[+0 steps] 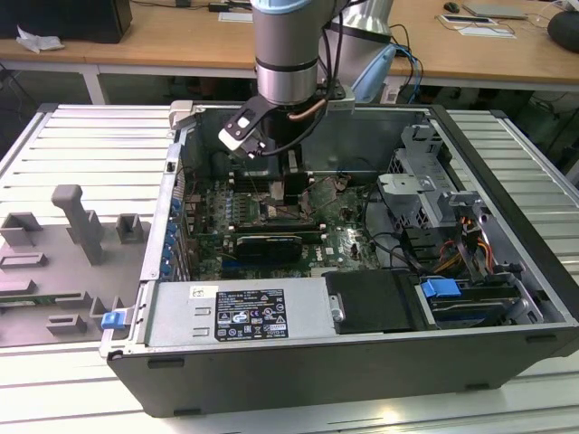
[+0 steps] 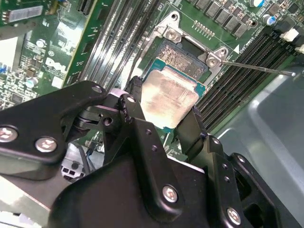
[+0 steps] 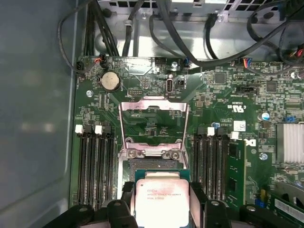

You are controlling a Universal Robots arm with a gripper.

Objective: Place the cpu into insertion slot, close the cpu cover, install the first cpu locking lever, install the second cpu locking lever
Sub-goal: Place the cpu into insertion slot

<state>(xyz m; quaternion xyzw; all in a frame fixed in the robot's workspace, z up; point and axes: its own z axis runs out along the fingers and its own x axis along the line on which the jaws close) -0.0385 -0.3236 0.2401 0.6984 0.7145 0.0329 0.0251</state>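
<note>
Gripper (image 2: pixel 164 105) holds cpu (image 2: pixel 168 97); first wrist view reveals open cpu cover (image 3: pixel 153 107)

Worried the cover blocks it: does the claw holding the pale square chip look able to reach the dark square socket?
Likely yes: the silvery metal cover frame is swung open, the dark square socket lies bare, and the claw holds the pale square chip close to it.
</note>
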